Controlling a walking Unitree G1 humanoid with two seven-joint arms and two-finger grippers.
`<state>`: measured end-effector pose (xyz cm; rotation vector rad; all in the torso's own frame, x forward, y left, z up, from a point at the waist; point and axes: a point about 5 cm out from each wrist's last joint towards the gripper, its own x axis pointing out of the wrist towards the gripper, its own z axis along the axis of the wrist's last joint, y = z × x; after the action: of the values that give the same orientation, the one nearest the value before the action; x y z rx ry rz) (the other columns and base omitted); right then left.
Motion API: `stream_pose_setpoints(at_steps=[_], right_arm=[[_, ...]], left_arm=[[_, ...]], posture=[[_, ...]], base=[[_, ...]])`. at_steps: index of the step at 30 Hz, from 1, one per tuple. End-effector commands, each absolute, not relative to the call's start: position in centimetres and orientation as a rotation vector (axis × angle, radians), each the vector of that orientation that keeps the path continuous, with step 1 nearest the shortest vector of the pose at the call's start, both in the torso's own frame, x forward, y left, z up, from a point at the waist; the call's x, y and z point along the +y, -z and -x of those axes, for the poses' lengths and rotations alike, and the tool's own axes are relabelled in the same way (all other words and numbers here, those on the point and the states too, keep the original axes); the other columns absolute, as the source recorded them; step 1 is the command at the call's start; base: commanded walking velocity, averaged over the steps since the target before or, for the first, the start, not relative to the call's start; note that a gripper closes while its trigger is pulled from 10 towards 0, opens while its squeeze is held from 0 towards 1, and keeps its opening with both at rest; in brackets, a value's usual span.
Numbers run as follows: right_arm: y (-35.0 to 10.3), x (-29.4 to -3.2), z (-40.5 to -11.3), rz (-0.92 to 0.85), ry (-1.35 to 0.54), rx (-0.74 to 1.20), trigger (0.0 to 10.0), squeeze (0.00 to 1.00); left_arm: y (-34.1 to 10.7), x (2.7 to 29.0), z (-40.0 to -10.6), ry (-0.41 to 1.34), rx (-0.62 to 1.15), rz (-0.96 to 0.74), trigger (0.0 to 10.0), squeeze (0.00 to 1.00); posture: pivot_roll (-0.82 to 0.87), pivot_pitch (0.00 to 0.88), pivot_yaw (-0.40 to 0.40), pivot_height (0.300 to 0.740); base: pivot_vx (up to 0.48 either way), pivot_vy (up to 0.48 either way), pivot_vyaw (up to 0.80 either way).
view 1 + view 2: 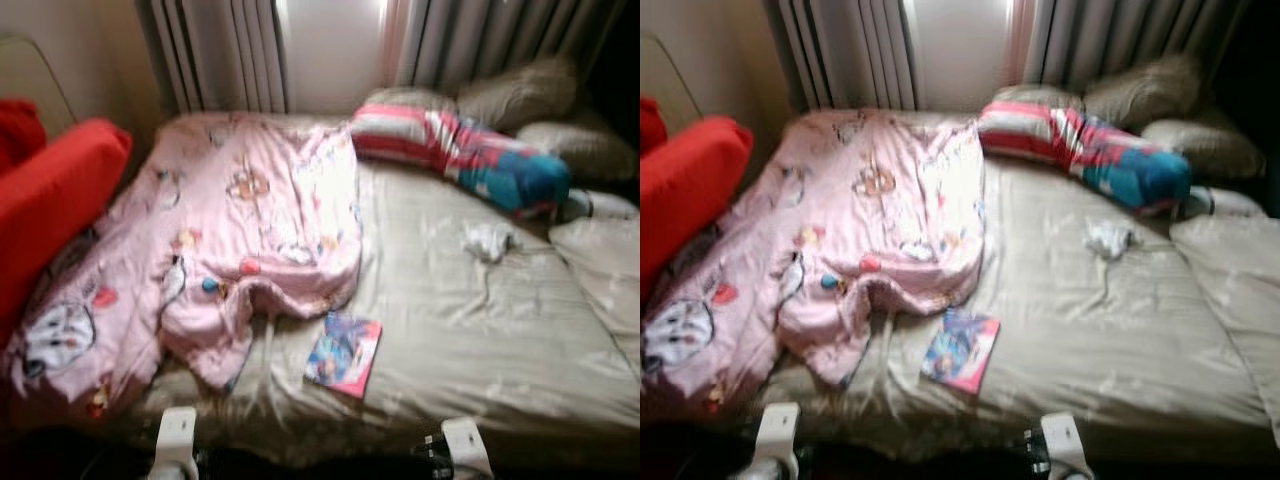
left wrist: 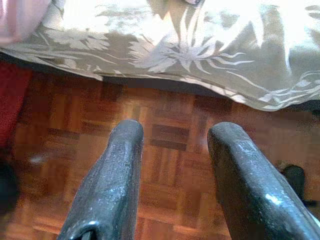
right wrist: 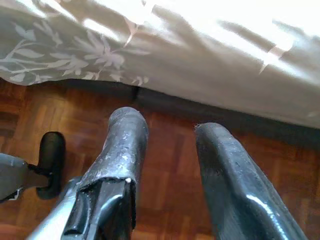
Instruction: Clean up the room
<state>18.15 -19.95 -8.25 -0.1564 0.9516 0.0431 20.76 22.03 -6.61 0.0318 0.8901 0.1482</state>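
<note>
One booklet (image 1: 343,353) on bed (image 1: 480,330), cover writing unreadable.

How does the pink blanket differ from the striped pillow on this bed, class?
The pink blanket is pale with small cartoon prints; the striped pillow has bold red, white and blue bands. The blanket lies flat and rumpled across the bed's left half, while the pillow sits plump at the far end by the curtains. Both rest on the beige sheet.
</note>
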Motion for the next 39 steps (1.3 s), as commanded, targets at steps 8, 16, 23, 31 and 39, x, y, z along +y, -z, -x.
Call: stream_pose_setpoints(at_steps=[8, 16, 23, 31, 39], right_arm=[[8.34, -19.93, -17.99, 0.16, -0.047, 0.96, 10.0, 0.0], [8.37, -19.87, -17.95, 0.161, -0.05, 0.96, 10.0, 0.0], [8.41, -19.81, -17.89, 0.155, -0.048, 0.962, 10.0, 0.0], [8.37, -19.87, -17.93, 0.157, -0.05, 0.961, 10.0, 0.0], [8.34, -19.97, -17.99, 0.157, -0.045, 0.961, 10.0, 0.0]], left_arm=[[6.73, 22.06, -20.55, -0.143, 0.902, -0.045, 10.0, 0.0], [6.75, 22.07, -20.5, -0.137, 0.904, -0.049, 10.0, 0.0], [6.76, 22.08, -20.48, -0.127, 0.904, -0.058, 10.0, 0.0], [6.72, 21.95, -20.56, -0.131, 0.891, -0.028, 10.0, 0.0], [6.59, 22.05, -20.73, -0.14, 0.879, -0.06, 10.0, 0.0]], posture=[[-0.03, 0.0, 0.01, 0.74], [-0.04, 0.0, 0.013, 0.74], [-0.04, 0.0, 0.013, 0.74], [-0.03, 0.0, 0.004, 0.74], [-0.03, 0.0, -0.001, 0.74]], base=[[0.0, 0.346, 0.0], [0.0, 0.345, 0.0], [0.0, 0.086, 0.0], [0.0, 0.0, 0.0], [0.0, -0.041, 0.0]])
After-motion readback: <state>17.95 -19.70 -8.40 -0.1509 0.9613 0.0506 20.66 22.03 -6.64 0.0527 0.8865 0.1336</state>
